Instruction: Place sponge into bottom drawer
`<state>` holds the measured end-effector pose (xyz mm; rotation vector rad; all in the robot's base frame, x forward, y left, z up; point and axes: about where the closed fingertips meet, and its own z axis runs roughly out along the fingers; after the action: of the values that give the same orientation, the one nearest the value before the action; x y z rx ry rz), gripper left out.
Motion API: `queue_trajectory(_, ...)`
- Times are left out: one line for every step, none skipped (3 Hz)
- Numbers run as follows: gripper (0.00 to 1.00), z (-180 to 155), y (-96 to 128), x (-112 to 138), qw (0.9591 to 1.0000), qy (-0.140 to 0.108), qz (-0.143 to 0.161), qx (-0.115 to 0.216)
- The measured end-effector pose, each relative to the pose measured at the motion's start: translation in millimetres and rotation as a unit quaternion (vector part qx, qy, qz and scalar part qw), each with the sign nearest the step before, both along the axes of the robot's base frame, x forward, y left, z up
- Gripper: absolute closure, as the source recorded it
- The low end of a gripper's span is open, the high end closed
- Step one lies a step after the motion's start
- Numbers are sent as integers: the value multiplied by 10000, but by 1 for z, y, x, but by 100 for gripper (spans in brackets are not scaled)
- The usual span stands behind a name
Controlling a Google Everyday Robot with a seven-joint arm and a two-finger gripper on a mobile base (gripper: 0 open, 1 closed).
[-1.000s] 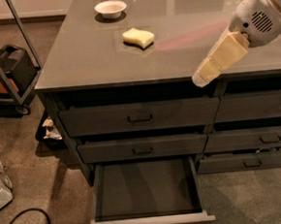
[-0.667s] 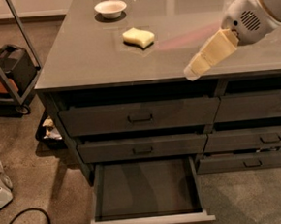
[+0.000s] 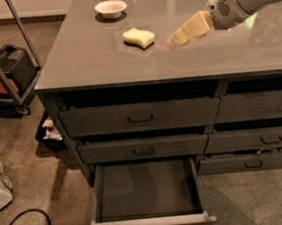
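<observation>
The gripper [image 3: 177, 36] hangs over the counter [image 3: 98, 64], just right of the sponge [image 3: 139, 37] and apart from it; how far open it is, I cannot tell. A bowl [image 3: 111, 8] sits behind the sponge. The bottom drawer [image 3: 144, 190] stands pulled out.

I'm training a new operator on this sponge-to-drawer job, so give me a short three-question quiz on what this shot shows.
1. Fill in: as seen in the picture, the gripper hovers above the countertop, to the ____ of the sponge.
2. True or false: the bottom drawer stands pulled open.
3. Where does the sponge lie? A) in the bottom drawer B) on the countertop C) in the gripper

Key: 1 right; 2 true; 3 B.
</observation>
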<state>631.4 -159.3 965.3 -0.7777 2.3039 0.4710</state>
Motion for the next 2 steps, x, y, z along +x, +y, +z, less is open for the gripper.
queue_trajectory(0, 8, 12, 48, 9989, -262, -319, 233)
queue_trajectory(0, 7, 33, 80, 9949, -424, -754, 522)
